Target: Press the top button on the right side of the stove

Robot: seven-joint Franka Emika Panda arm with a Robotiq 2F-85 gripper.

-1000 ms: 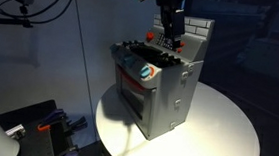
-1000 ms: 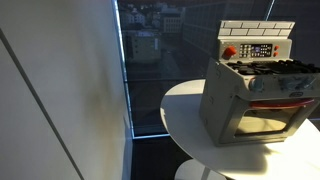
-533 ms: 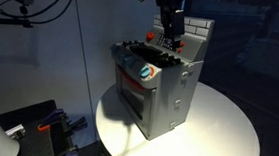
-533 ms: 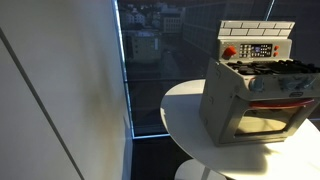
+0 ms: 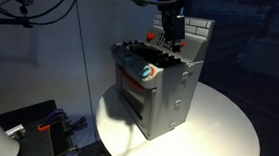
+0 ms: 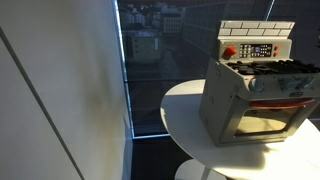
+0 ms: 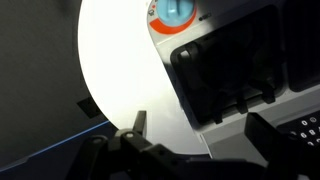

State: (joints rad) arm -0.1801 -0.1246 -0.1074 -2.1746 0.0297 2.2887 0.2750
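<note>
The grey toy stove (image 5: pixel 161 90) stands on a round white table (image 5: pixel 221 130). It also shows in an exterior view (image 6: pixel 255 95), with its brick-pattern back panel, dark control display (image 6: pixel 259 50) and a red button (image 6: pixel 229 52). My gripper (image 5: pixel 171 34) hangs just above the stove's back panel, near the cooktop. In the wrist view the gripper (image 7: pixel 200 132) has its fingers apart and holds nothing. Below it are the stove's black burner grates (image 7: pixel 230 70) and a teal knob (image 7: pixel 175 10). The gripper is out of frame in the exterior view that shows the oven window.
The table edge (image 6: pixel 185 110) lies close to a dark window (image 6: pixel 150 50) and a white wall (image 6: pixel 50 100). Cables (image 5: pixel 25 9) hang at the upper left, and dark equipment (image 5: pixel 45 129) lies on the floor beside the table.
The arm has shifted slightly above the stove's back panel. The stove has not moved.
</note>
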